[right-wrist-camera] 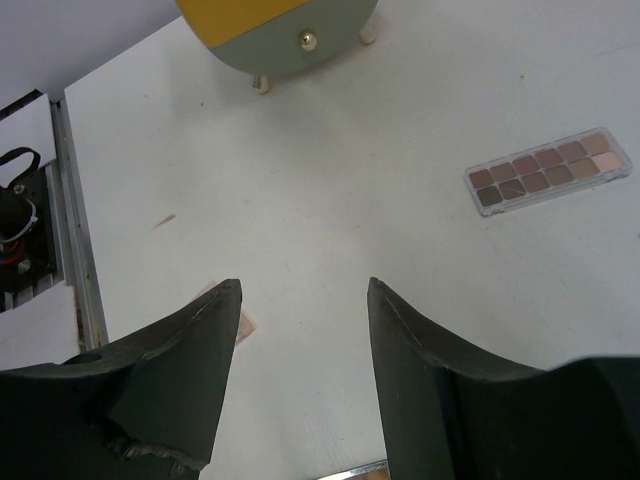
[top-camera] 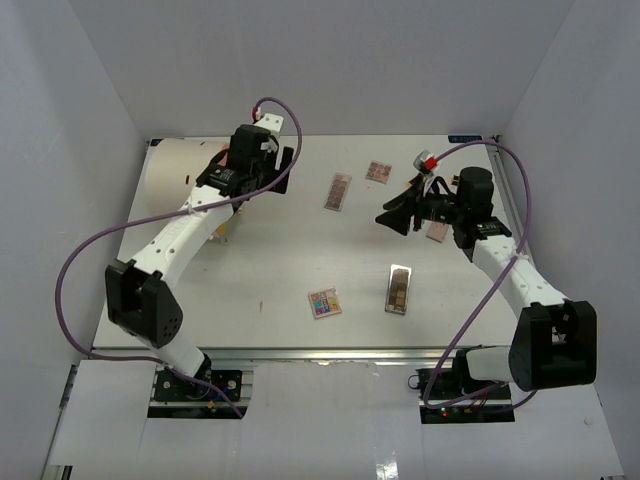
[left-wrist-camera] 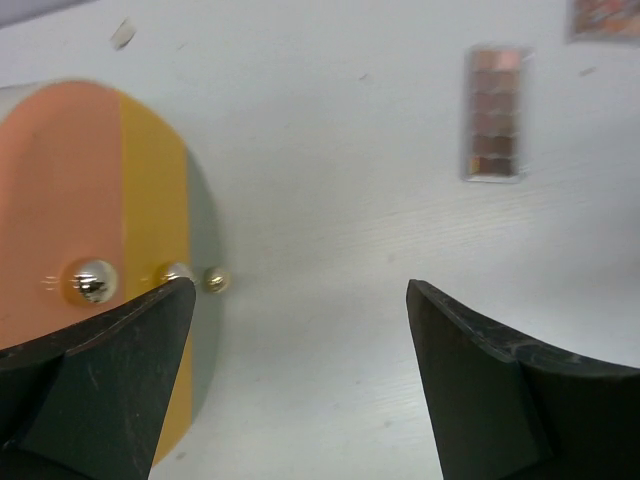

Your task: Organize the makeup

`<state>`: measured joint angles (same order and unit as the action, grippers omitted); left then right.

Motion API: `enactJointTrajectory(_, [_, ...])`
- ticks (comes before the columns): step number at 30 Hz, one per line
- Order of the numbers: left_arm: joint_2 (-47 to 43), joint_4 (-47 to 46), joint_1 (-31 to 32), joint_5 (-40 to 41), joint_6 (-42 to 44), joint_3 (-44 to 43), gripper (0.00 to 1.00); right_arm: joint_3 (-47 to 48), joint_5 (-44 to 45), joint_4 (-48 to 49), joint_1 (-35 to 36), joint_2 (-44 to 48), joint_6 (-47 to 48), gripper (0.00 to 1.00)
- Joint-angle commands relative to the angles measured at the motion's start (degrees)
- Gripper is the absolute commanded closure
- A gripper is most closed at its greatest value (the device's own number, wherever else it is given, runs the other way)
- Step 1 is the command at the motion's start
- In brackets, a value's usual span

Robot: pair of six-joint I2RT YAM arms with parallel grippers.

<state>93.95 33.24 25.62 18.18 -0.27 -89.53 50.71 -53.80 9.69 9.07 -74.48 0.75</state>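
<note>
Your right pincer (right-wrist-camera: 303,285), half open and empty, has the long brown palette (right-wrist-camera: 548,170) ahead toward the far side, lying crosswise; your left pincer (left-wrist-camera: 300,285) gapes wide.

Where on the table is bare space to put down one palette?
Bare: the middle, between the left gripper, the far long palette and the colourful palette. Crowded: the right side, around the right gripper, the small palette and the near long palette.

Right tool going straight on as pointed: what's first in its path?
Looks free: bare table ahead of the right tool, long palette off-line. Beyond stands the round drawer unit, depth unclear.
</note>
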Motion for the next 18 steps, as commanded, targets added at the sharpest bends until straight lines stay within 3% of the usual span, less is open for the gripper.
enactJointTrajectory(1, [-14.5,-6.9,0.2,-15.2,-6.2,11.2,0.02,2.9,-0.4,-1.4,5.8,-4.9,1.8,0.40])
enactJointTrajectory(6, [-31.3,-18.0,-0.4,-18.7,-10.2,27.1,0.02,17.3,2.1,-11.4,16.5,-19.2,3.9,0.36])
enactJointTrajectory(11, [-46.1,-23.6,-0.8,-19.1,-11.5,36.3,0.02,47.1,4.4,-24.0,24.8,-42.8,1.2,0.28])
enactJointTrajectory(17, [-57.9,-23.3,-1.0,-12.6,-12.9,41.4,0.02,74.8,8.3,-22.3,29.1,-61.1,-11.8,0.15])
enactJointTrajectory(18, [-59.1,-22.8,-1.0,-11.7,-13.3,42.2,0.02,75.0,9.2,-19.5,29.8,-62.3,-14.0,0.13])
